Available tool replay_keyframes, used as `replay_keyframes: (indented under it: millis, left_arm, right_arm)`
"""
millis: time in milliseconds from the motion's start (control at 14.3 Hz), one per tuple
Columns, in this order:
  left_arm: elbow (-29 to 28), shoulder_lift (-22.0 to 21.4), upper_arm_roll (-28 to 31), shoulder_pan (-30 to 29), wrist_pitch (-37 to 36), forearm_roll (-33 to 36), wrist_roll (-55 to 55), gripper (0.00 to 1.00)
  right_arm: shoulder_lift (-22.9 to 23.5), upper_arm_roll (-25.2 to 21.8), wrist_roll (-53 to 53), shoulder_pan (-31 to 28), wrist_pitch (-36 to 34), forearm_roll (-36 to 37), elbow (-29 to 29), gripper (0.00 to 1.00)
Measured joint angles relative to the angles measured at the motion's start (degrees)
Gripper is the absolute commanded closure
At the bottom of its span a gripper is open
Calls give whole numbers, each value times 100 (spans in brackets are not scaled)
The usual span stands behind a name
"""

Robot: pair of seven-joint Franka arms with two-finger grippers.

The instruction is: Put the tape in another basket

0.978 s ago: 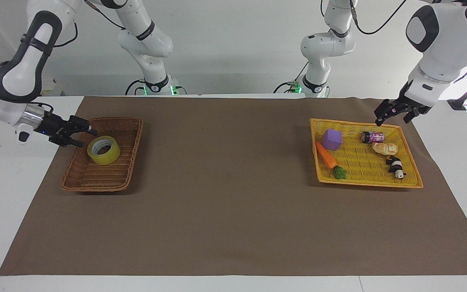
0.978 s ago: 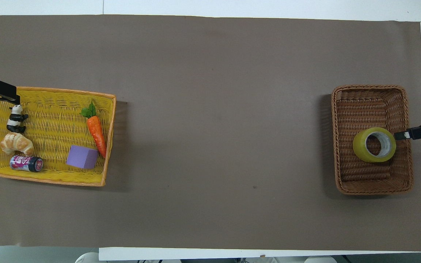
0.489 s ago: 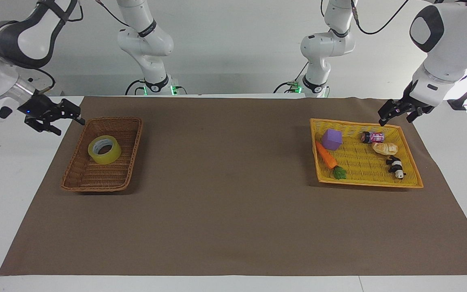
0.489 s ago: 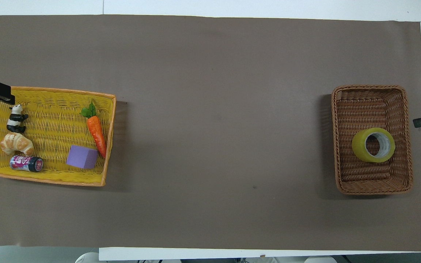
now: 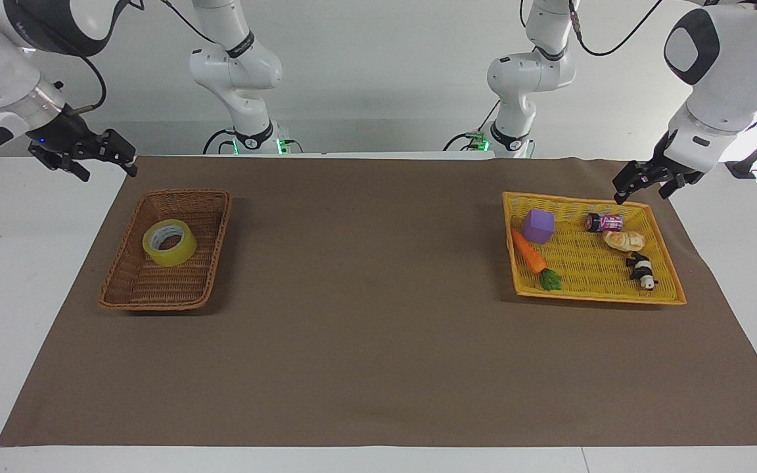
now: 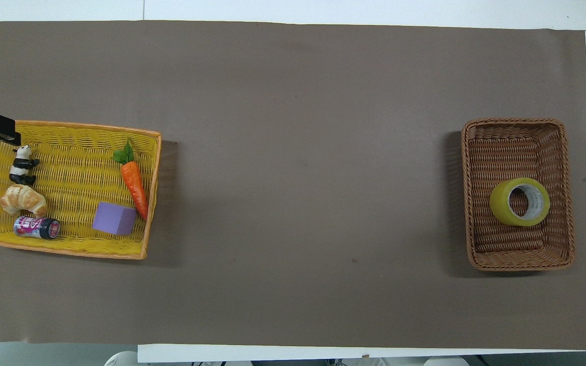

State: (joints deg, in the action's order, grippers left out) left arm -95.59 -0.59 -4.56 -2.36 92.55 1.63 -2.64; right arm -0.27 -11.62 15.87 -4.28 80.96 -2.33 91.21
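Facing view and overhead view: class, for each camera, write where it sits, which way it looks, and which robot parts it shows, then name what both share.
Facing view: high across the table, looking toward the robots; both arms and bases show, left gripper over the yellow tray, right gripper raised off the mat.
Overhead view: above the robots' end, looking steeply down; only gripper tips show at the edges.
Shared: tape lying in the basket, and the tray, mirrored.
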Motion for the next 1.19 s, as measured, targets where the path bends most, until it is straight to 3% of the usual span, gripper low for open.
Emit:
replay_keyframes:
  millis: [349,629,1188]
  left_arm:
    - [0,0,0,0,0,0,0,0]
    - [0,0,0,0,0,0,0,0]
    - [0,0,0,0,0,0,0,0]
  right_arm:
    - [30,-6,-15,-9,-509,166,-415,0]
    - [158,-126,-484,376,-571,166,-447,0]
    - [187,-165,-794,688,3,170,-458,0]
